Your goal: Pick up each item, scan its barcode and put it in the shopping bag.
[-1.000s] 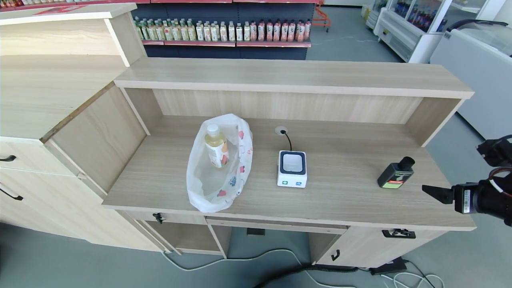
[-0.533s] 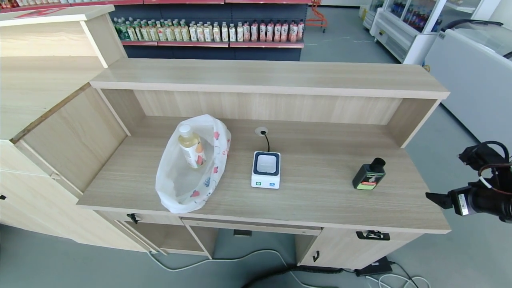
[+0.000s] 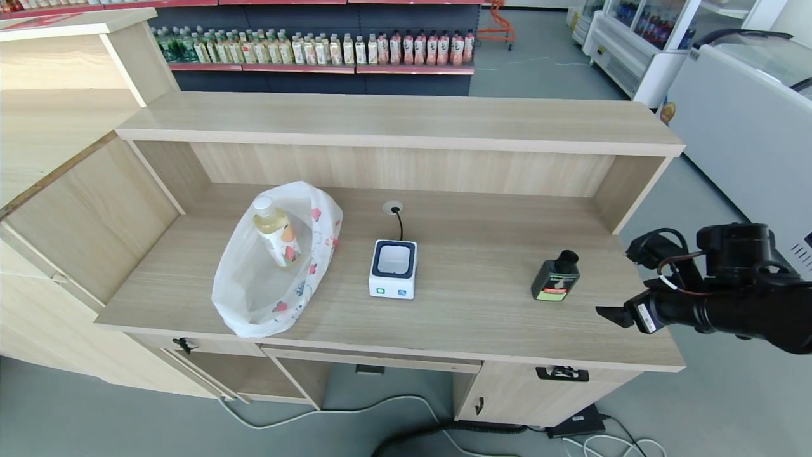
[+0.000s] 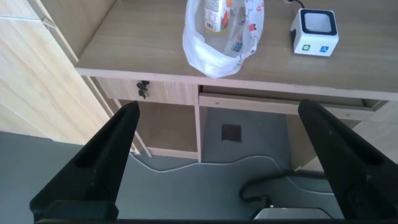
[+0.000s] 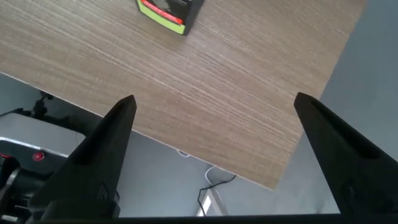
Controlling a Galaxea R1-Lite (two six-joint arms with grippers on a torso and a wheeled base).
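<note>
A white shopping bag lies on the left part of the tabletop, its mouth slumped open. That open mouth lets a thing be dropped in without a second arm holding the plastic. Inside it is a pale drink bottle with its cap toward the back wall; whether it stands or leans on the plastic I cannot tell. It looks already dealt with.

A small white scanner sits just right of the bag with its reading window facing up, and its cable runs back into a hole in the tabletop. Set there, it lies between the bag and the remaining item, so anything carried leftward can pass over the window on its way.

That item is a dark bottle with a black cap and a green and red label. It stands upright on the right part of the tabletop, well apart from the scanner and touching nothing else.

The right tool hovers over the right front corner of the tabletop, near the dark bottle but short of it. Its fingers are spread wide and hold nothing, which seems a ready stance for closing on the bottle's flat sides. Being the nearer arm, it is the likely one for this pick.

The left tool hangs high before the tabletop's front edge, also spread and empty, facing the bag and scanner. It is probably parked out of the way.
</note>
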